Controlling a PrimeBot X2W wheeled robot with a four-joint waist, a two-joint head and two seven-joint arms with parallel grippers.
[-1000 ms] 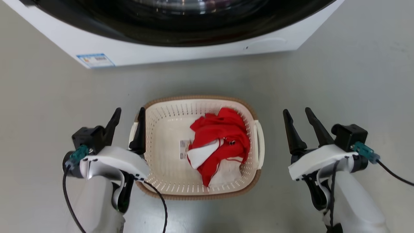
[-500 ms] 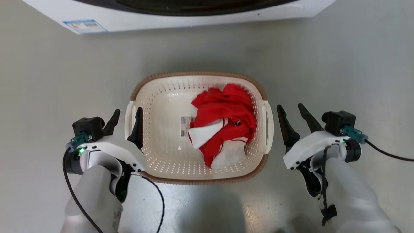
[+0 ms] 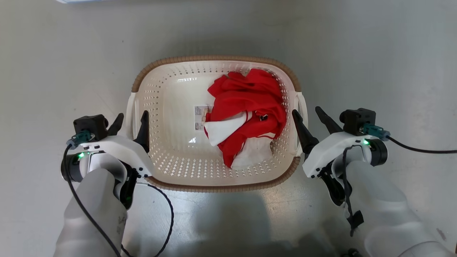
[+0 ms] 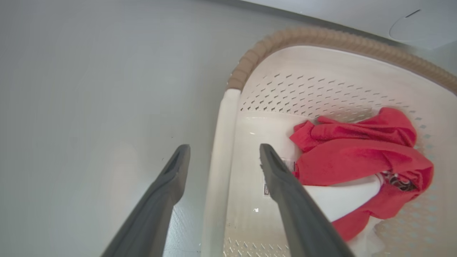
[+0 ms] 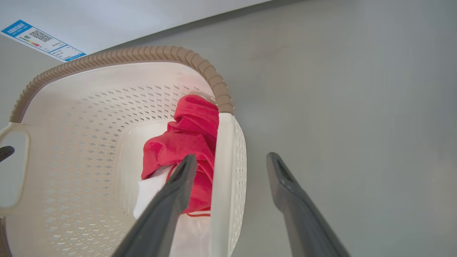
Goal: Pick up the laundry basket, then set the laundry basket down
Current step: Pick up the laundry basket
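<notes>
1. Find the cream-white perforated plastic laundry basket with the tan woven-look rim (image 3: 214,58), standing on the grey floor (image 3: 375,53) squarely between both arms and just short of the white washing machine (image 5: 125,14).
2. Check the left gripper (image 3: 132,115): spread wide, with 1 dark finger outside the white left handle (image 4: 223,142) and 1 inside the basket wall, clamping nothing yet.
3. Check the right gripper (image 3: 306,110): likewise spread wide, astride the white right handle (image 5: 223,160), with the inner finger close beside the crumpled red-and-white garment (image 3: 246,103) in the basket.
4. Judge the step in hand as seating both grippers on the 2 handles ahead of the lift.
5. Seat each handle bar deep between the fingers, not near the tips, to guard against slipping under load.
6. Steer the right inner finger clear of the garment, to avoid pinching cloth against the handle.
7. Close both sides at once with even pressure, to avoid nudging the light basket sideways across the smooth floor.
8. Lift straight up with both wrists level and in step; expect a tilting basket and sliding laundry from any lag on 1 side.
9. Lower the same way, flat onto the floor, opening only after full contact.
</notes>
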